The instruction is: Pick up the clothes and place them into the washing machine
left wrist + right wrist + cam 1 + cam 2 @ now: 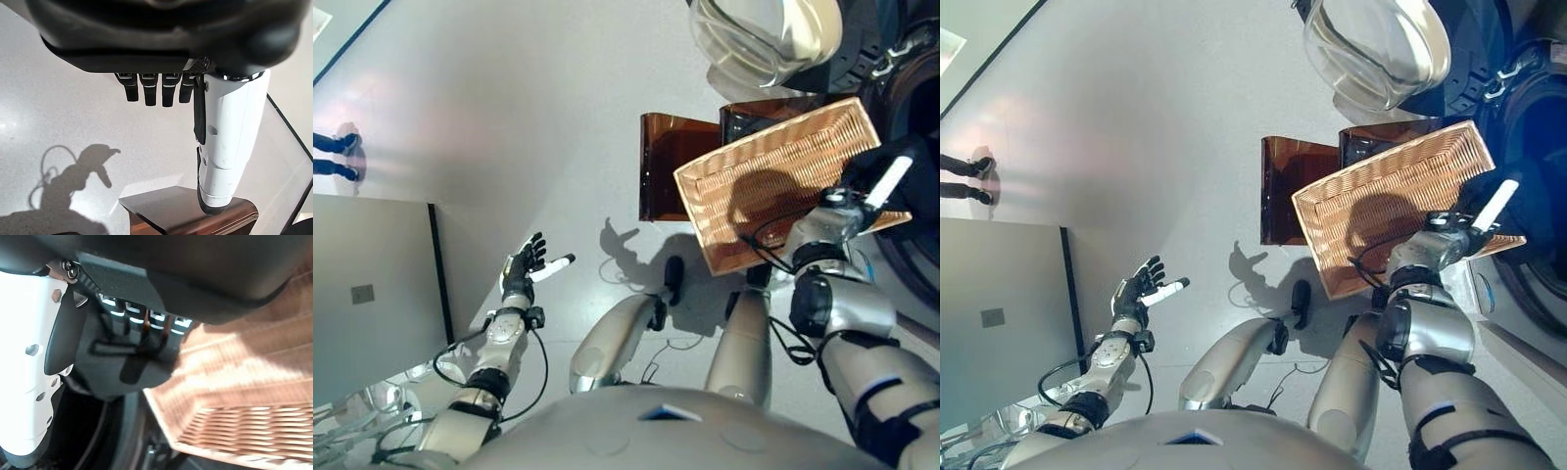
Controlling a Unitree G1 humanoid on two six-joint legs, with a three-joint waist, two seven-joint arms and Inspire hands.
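My right hand (875, 176) is open over the far rim of a wicker basket (773, 181), near the dark opening of the washing machine (1540, 147). The basket's inside shows bare weave with a dark garment over its right end. In the right wrist view the fingers (142, 325) are spread open over dark cloth, with the white-covered thumb (29, 362) beside them. The machine's round glass door (754, 34) stands open above. My left hand (524, 266) hangs open over the floor, holding nothing; its thumb (230, 142) is straight.
Two amber-brown translucent stools (677, 166) stand on the floor just behind the basket. A grey panel (372, 284) runs along the left. A person's legs (335, 157) show at the far left edge.
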